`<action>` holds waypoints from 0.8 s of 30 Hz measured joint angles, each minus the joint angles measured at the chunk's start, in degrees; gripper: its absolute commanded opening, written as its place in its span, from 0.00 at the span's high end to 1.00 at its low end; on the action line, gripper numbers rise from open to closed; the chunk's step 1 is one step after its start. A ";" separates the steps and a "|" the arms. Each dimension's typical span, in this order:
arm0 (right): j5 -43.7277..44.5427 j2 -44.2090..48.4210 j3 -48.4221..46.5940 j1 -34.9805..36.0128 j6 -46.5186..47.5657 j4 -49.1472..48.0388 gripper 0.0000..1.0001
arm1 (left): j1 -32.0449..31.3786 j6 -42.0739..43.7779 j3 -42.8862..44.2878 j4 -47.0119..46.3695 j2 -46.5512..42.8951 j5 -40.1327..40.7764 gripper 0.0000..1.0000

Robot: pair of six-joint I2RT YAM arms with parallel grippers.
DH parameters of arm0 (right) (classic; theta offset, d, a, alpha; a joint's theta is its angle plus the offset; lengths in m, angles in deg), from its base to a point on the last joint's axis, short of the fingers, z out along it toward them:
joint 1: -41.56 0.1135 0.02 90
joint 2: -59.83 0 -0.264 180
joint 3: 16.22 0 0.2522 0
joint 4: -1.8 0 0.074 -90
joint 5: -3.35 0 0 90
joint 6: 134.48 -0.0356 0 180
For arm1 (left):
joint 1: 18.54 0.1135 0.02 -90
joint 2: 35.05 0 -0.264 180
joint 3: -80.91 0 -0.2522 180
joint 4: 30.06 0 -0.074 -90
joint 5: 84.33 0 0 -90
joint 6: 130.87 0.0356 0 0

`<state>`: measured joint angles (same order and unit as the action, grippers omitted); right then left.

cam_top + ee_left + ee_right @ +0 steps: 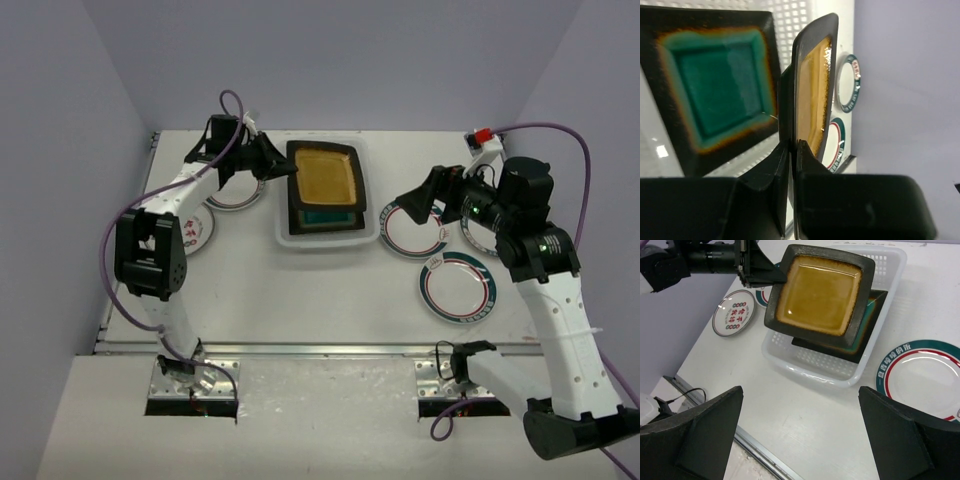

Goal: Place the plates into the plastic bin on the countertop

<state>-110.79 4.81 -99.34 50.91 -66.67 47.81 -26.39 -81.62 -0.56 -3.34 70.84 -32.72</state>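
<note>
Left pincer (283,165) pinching amber plate (327,175) by its rim, held over bin (325,241), teal plate (325,217) lying inside bin, right pincer (412,200) spread wide above bench (300,300), near round plates (415,234)

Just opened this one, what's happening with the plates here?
The left tool is shut on the rim of the amber plate, holding it tilted over the plastic bin, where the teal plate already lies. The right tool is open and empty, near the round plates on the countertop right of the bin. More lie on its left.
</note>
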 measured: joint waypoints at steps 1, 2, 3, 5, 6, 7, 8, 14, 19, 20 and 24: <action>0.06 0.14 0.17 0.00 0.18 0.00 0.01 | 0.47 0.69 1.28 0.61 1.60 0.11 1.00; 0.08 0.19 0.29 0.00 0.21 0.01 0.01 | 0.71 1.25 2.32 1.34 2.97 0.30 1.00; 0.11 0.24 0.40 0.00 0.24 0.02 0.01 | 0.94 1.83 3.39 2.11 4.35 0.50 1.00; 0.08 0.24 0.68 0.00 0.35 -0.01 0.01 | 1.44 3.06 6.13 3.98 7.60 0.82 1.00; 0.06 0.23 0.81 0.00 0.39 -0.01 0.01 | 1.59 3.58 7.40 4.76 9.16 1.00 1.00; 0.06 0.21 0.95 0.00 0.40 -0.03 0.01 | 1.61 4.04 8.66 5.67 10.65 1.16 1.00; 0.05 0.22 1.12 0.00 0.41 -0.04 0.01 | 1.60 4.43 9.94 6.43 12.09 1.27 1.00; 0.04 0.26 2.56 0.00 0.64 -0.28 0.01 | 1.57 5.15 14.23 8.73 18.19 1.45 1.00; -0.02 0.24 3.13 0.00 0.87 -0.42 0.01 | 1.44 5.56 16.90 10.80 19.72 1.24 1.00; -0.08 0.24 3.16 0.00 0.88 -0.45 0.01 | 1.36 5.79 18.03 11.29 20.10 1.27 1.00; -0.29 0.22 3.19 0.00 1.05 -0.50 0.01 | 0.66 7.22 23.67 13.77 22.96 2.26 1.00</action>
<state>-111.08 5.03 -96.15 50.91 -65.61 47.31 -25.73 -74.40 23.11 10.43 93.80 -30.47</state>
